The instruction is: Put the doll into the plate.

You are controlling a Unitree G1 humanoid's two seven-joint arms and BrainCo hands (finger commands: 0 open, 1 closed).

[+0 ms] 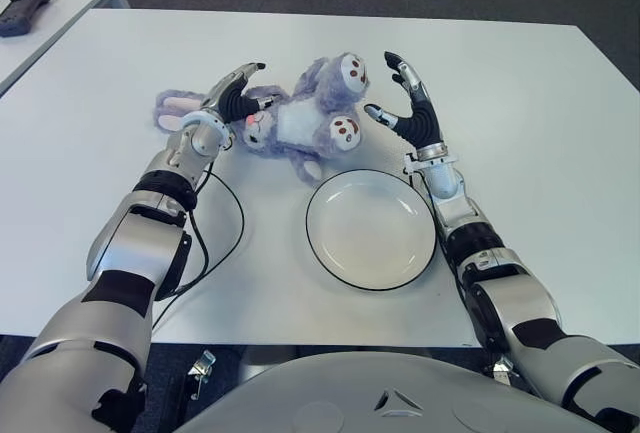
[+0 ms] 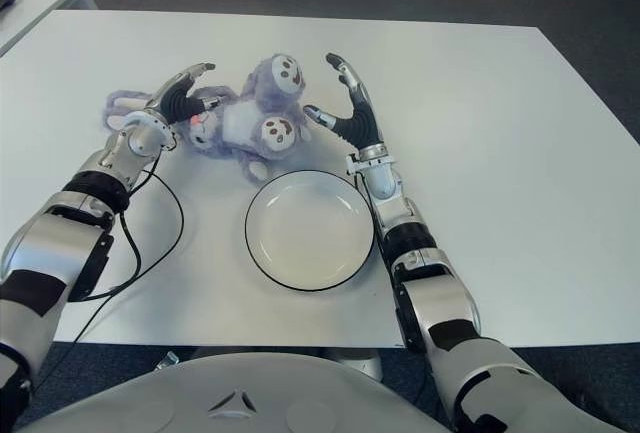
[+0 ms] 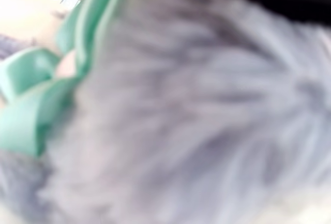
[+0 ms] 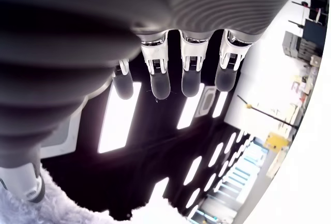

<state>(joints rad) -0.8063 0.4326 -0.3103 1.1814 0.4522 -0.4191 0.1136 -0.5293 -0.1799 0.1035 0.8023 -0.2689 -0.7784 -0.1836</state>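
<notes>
A purple plush doll (image 1: 300,118) lies on its back on the white table (image 1: 520,133), just behind the white black-rimmed plate (image 1: 370,238). My left hand (image 1: 235,93) is at the doll's head on its left side, thumb over the face and fingers stretched out past the far side of the head. Its wrist view is filled with the doll's fur (image 3: 207,105) and a teal bow (image 3: 31,105). My right hand (image 1: 405,103) stands upright and open on the doll's right, beside its feet. The fingers (image 4: 160,81) are spread, and the thumb is against the fur. The plate holds nothing.
A black cable (image 1: 228,228) loops over the table beside my left forearm. A dark handheld controller (image 1: 22,8) lies on a second table at the far left. The table's front edge runs just below the plate.
</notes>
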